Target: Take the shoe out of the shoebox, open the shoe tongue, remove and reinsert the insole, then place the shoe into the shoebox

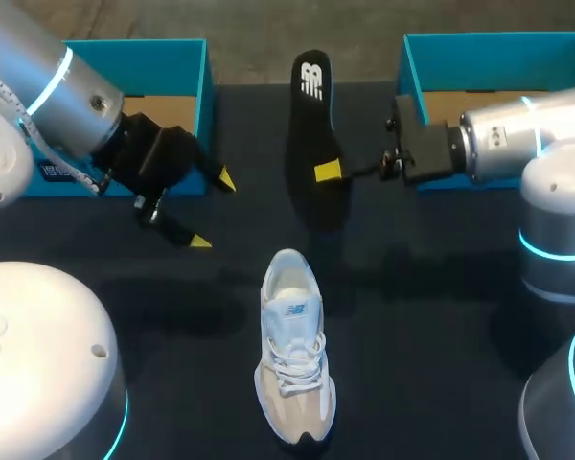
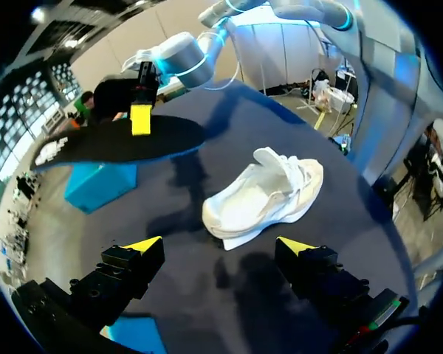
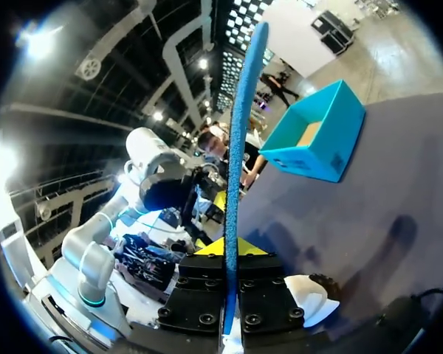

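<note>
Black and thin, the insole (image 1: 311,125) hangs above the dark table (image 1: 441,316), pinched near its middle between the pressed yellow-tipped fingers of the right gripper (image 1: 328,171), which comes in from beside a teal shoebox (image 1: 498,43) at the far right. The right wrist view shows the insole edge-on, running straight up between that gripper's two fingers. The sneaker (image 1: 292,350) stands out of any box, upright on its sole at mid-table, toe toward the robot and well apart from both grippers. The left gripper (image 1: 213,210) hovers with fingers spread wide and nothing between them, near a second teal shoebox (image 1: 187,57) at the far left. By this reading the task is about half done: the shoe is out, the tongue looks pulled up and forward over the laces, and the insole is free. What remains is to slide the insole back in and return the shoe to a box. The sneaker is white with pale beige panels at the toe, laced, its mouth gaping. The insole carries a white mark at its far end and looks flexible, drooping little in the grip.
</note>
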You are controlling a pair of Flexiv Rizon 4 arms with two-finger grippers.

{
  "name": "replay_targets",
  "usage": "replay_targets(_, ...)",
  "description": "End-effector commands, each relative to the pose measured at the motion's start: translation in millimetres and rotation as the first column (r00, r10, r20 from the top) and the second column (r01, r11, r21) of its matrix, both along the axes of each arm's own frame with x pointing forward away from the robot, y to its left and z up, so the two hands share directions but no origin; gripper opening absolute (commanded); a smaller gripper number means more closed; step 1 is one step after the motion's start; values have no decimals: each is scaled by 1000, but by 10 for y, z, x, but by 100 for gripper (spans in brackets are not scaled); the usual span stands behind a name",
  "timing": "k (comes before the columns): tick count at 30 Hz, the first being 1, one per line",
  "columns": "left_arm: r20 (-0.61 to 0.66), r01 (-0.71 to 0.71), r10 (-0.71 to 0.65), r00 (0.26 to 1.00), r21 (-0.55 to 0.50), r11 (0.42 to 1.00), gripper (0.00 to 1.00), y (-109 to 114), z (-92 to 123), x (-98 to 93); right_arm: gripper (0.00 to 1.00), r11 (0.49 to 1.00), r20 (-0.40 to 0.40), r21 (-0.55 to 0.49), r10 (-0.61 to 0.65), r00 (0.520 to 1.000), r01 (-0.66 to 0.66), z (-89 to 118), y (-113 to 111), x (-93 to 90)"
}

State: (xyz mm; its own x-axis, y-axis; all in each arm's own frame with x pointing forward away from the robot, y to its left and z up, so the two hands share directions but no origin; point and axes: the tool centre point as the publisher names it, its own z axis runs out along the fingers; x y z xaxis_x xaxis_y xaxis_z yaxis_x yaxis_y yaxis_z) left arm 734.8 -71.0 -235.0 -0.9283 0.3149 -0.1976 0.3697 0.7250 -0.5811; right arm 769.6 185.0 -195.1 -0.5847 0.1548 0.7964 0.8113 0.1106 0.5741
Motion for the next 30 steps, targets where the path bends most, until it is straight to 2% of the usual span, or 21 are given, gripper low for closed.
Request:
replay_targets(1, -19, -4, 4, 1000, 15, 1000, 100, -71, -150, 12, 0, 998, 19, 63, -28, 999, 27, -225, 0, -44)
replay_targets(12, -91, -29, 36, 995, 72, 997, 100, -108, -506, -56, 0, 992, 67, 111, -63, 996, 55, -441, 63, -100)
replay_targets(15, -120, -53, 67, 990, 116, 992, 100, -112, -607, -75, 0, 992, 83, 117, -48, 995, 38, -492, 92, -143)
replay_targets(30, -120, -53, 67, 990, 116, 992, 100, -112, -607, -75, 0, 993, 82, 118, -30, 996, 20, -518, 111, -160)
